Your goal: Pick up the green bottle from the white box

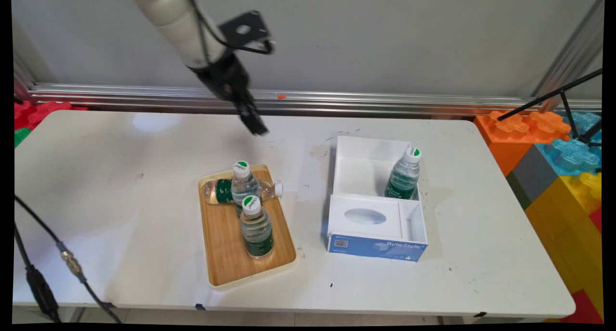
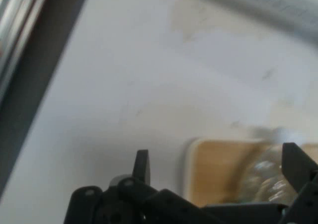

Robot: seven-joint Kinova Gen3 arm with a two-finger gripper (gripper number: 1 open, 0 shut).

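Gripper (image 1: 257, 126) hung above the table (image 1: 120, 215), fingers spread wide and empty — in the hand view its two fingertips (image 2: 142, 162) stood far apart with nothing between them. It was angled down toward the wooden tray (image 1: 226, 268), above and behind the tray's far edge, not touching anything.

Nearest to it was the tray's load: three small water bottles with green labels and white-green caps. One lying bottle (image 1: 219, 191) sat across the tray's far end, cap poking over the tray's right rim. An upright bottle (image 1: 243, 184) stood in front of it, overlapping it in the main view. A second upright bottle (image 1: 256, 230) stood nearer the tray's middle, just in front of the first. The two uprights looked very close; contact couldn't be confirmed.

Right of the tray, well apart, sat a white box (image 1: 368, 153) with an open back compartment — a fourth bottle (image 1: 403, 174) leaned in its right corner. The box's front section held a white tissue insert (image 1: 365, 216) with an oval opening; the blue front face read "Byte Style".

Hand view showed the tray's corner (image 2: 208, 164) and a blurred bottle (image 2: 263, 177) between the fingertips' line of sight, plus bare table, the box's blurred side and the metal rail beyond the table's edge. The box's bottle was only visible in the main view. Coloured foam blocks (image 1: 553, 148) sat beyond the table's right end, far from the tray.
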